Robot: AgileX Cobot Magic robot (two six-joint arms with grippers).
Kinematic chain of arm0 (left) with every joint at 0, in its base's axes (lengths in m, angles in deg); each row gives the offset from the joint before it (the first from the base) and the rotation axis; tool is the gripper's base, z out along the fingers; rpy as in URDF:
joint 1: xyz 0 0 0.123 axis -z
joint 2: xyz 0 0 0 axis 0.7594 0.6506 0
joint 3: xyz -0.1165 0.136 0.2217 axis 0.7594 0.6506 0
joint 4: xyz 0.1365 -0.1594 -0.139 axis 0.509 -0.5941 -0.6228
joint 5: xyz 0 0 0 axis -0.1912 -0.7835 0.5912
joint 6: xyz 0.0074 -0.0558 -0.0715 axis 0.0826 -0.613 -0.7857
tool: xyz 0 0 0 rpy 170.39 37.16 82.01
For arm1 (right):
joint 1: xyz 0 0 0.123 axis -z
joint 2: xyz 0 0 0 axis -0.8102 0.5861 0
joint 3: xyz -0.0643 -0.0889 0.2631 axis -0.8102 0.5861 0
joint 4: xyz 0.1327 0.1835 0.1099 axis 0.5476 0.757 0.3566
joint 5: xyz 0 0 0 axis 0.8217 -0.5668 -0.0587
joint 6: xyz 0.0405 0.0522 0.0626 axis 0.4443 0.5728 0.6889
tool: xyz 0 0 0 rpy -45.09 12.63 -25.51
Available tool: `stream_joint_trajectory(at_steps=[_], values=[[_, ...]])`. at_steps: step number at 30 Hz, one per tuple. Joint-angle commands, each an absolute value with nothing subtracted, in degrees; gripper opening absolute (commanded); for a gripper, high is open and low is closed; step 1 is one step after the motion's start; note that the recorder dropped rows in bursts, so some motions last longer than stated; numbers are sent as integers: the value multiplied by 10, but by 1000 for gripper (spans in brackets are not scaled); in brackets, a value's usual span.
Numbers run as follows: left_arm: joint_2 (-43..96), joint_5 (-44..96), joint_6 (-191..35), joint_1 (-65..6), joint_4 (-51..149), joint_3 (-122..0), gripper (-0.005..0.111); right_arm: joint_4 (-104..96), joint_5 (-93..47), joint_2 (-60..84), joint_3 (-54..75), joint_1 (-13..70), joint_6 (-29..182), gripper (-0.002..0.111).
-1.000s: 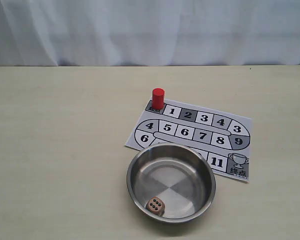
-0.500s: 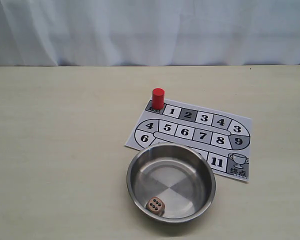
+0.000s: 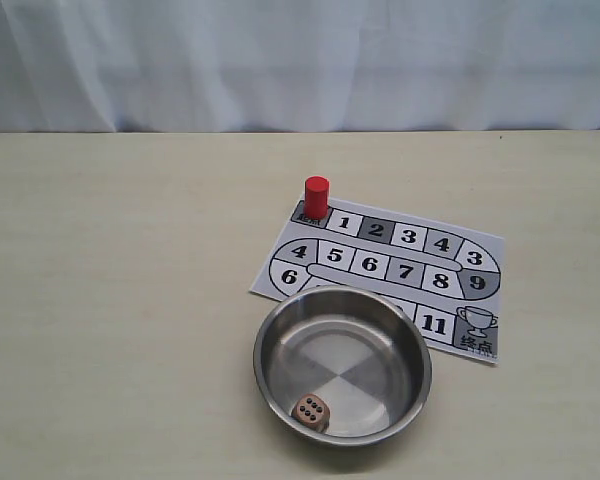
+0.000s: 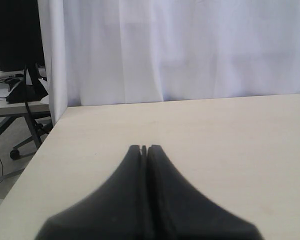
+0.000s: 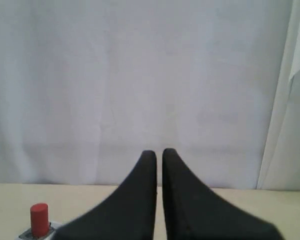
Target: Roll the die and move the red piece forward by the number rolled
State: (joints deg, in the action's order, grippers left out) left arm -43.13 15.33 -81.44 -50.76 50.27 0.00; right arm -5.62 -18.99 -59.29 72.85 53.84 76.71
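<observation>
Low in the exterior frame the die (image 3: 311, 409) lies in the steel bowl (image 3: 342, 292), the red piece (image 3: 316, 197) on the game board (image 3: 408, 238) corner above, both just right of centre, nearer, I judge, my closed right gripper (image 5: 159, 151) than my closed left gripper (image 4: 144, 148).

The red piece (image 3: 316, 196) is plain; the tan die (image 3: 311, 410) bears dark pips.

Shiny metal bowl (image 3: 280, 350) w/ wood die (image 3: 310, 409)
</observation>
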Motion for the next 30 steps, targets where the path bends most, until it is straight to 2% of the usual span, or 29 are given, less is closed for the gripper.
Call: stream_joint_trajectory(at_steps=[1,9,12,22,24,30], values=[[-433,158,-818,-507,499,-2,0,-55,-251,-596,656,537,771,4],[-433,158,-818,-507,499,-2,0,-55,-401,-556,508,537,771,4],[-433,158,-818,-507,499,-2,0,-55,-454,-499,461,537,771,4],[-433,158,-818,-507,499,-2,0,-30,-507,-280,365,525,757,5],[-433,158,-818,-507,499,-2,0,0,-530,-236,352,506,703,10],[-433,156,-818,-507,499,-2,0,83,-571,-131,329,425,582,41]])
